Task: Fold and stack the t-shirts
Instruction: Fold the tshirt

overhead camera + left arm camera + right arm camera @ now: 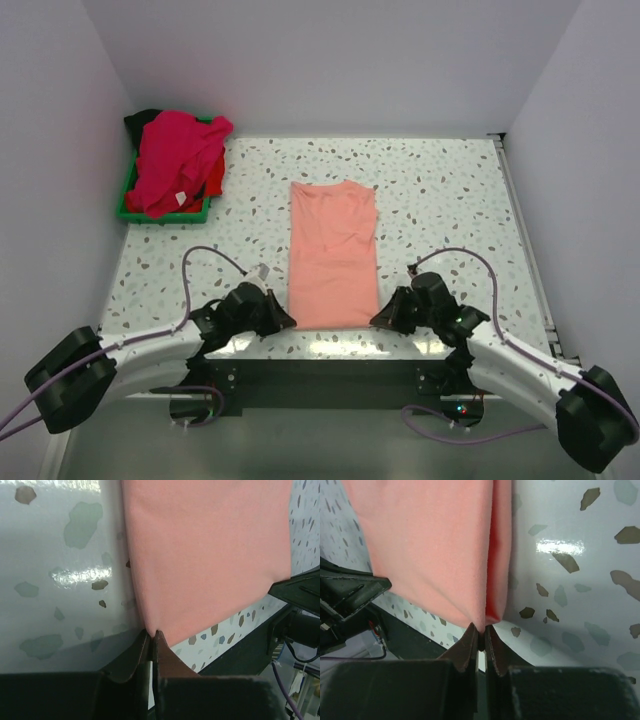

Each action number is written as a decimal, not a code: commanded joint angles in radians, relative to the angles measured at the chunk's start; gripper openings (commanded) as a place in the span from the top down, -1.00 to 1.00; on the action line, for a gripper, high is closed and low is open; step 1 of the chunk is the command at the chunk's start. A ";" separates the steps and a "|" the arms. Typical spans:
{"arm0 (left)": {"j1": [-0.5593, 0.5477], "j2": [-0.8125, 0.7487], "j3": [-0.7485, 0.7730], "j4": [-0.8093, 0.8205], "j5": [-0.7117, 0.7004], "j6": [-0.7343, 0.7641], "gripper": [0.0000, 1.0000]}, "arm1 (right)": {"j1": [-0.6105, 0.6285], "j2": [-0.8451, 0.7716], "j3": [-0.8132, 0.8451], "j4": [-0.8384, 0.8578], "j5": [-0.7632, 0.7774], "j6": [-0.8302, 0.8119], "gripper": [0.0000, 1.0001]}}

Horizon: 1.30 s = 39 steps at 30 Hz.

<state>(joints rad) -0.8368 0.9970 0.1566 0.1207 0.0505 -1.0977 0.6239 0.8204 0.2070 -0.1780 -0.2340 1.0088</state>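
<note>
Each arm is showing white, rounded link shells (150, 345) joined by bulky black joint housings (65, 378), the biggest one sitting farthest behind the tool. A thin lilac cable (200, 252) is arching in a loop just behind each wrist, and another is hanging below the right arm's rear joint. The black left gripper (285, 322) and black right gripper (378, 320) are each ending in two tapered, matte dark-brown fingers (127, 656) that are broadening back into boxy black bodies.
</note>
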 commanded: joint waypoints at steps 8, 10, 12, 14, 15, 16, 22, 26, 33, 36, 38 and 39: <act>-0.128 -0.153 0.055 -0.226 -0.076 -0.053 1.00 | 0.007 -0.309 0.020 -0.279 -0.045 -0.070 1.00; -0.139 -0.159 0.083 -0.251 -0.090 -0.053 1.00 | 0.005 -0.342 0.049 -0.310 -0.038 -0.090 1.00; -0.140 -0.170 0.109 -0.274 -0.106 -0.042 1.00 | 0.005 -0.352 0.081 -0.327 -0.019 -0.119 1.00; -0.140 -0.173 0.161 -0.292 -0.130 -0.027 1.00 | 0.007 -0.340 0.138 -0.347 0.005 -0.139 1.00; -0.140 -0.169 0.184 -0.317 -0.158 -0.019 1.00 | 0.007 -0.322 0.158 -0.353 0.018 -0.160 1.00; -0.140 -0.164 0.207 -0.331 -0.173 -0.013 1.00 | 0.005 -0.308 0.201 -0.357 0.045 -0.171 1.00; -0.111 -0.077 0.424 -0.378 -0.261 0.053 1.00 | 0.005 -0.185 0.380 -0.359 0.152 -0.233 1.00; -0.035 0.026 0.518 -0.368 -0.250 0.108 1.00 | 0.005 -0.057 0.489 -0.331 0.209 -0.269 1.00; 0.169 0.211 0.688 -0.276 -0.101 0.203 1.00 | -0.018 0.253 0.741 -0.282 0.289 -0.370 1.00; 0.243 0.333 0.822 -0.268 -0.057 0.245 1.00 | -0.078 0.403 0.874 -0.250 0.257 -0.404 1.00; 0.309 0.427 0.918 -0.260 -0.019 0.262 1.00 | -0.148 0.491 0.980 -0.233 0.193 -0.417 1.00; 0.330 0.461 0.954 -0.253 0.015 0.268 1.00 | -0.173 0.584 1.018 -0.227 0.164 -0.426 1.00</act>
<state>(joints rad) -0.5789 1.3792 0.9852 -0.2138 -0.0265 -0.8986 0.5240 1.2865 1.1046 -0.4782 -0.0231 0.6418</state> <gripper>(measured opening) 0.070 0.055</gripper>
